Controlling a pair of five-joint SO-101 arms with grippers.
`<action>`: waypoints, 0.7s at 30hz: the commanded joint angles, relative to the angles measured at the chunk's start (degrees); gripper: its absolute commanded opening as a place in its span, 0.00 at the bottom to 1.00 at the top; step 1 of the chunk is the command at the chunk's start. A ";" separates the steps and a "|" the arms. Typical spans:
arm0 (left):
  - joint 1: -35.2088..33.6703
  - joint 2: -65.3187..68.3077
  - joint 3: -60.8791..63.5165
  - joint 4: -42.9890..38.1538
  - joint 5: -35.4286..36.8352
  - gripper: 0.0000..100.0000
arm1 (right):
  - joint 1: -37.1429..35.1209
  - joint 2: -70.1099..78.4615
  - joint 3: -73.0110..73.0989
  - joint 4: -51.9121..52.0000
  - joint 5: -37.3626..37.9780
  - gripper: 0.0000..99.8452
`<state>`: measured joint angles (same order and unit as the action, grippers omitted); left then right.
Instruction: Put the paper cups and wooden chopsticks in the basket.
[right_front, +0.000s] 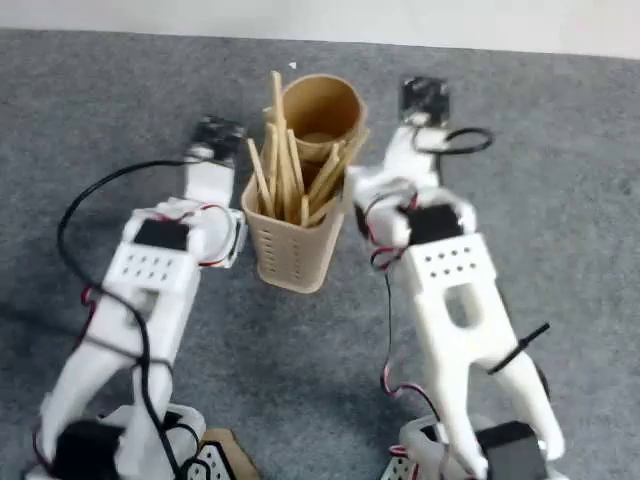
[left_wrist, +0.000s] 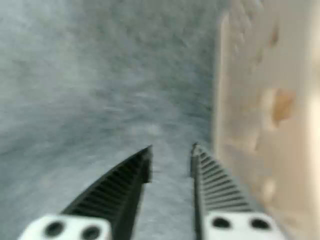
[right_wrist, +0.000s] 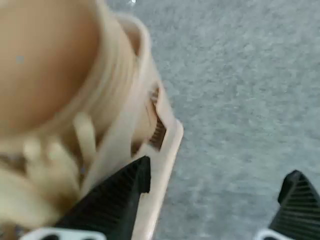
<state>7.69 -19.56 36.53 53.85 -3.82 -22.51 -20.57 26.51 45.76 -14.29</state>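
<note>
— Standing where, the basket (right_front: 292, 255)?
— Between left gripper (left_wrist: 172, 150) and right gripper (right_wrist: 220, 170), paper cup (right_front: 320, 108) and chopsticks (right_front: 283, 175) inside.
— Jaws?
— Left slightly parted, empty, beside the basket wall; right spread wide, one finger at its rim.

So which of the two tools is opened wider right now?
The right tool, next to the basket: it is spread wide, while the left tool shows only a narrow gap.
</note>
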 joint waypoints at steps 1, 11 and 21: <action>9.80 1.80 -4.62 3.60 -2.90 0.16 | -8.75 -0.31 9.36 -8.57 -0.62 0.40; -15.96 -2.51 -7.08 3.69 2.81 0.16 | 6.64 -0.31 7.96 -9.10 -0.62 0.40; 2.51 10.33 -13.58 4.04 -3.60 0.16 | -9.63 -0.22 15.16 -17.80 -0.26 0.40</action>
<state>1.19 -10.51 25.10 58.07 -1.27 -26.29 -19.87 38.73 30.55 -14.64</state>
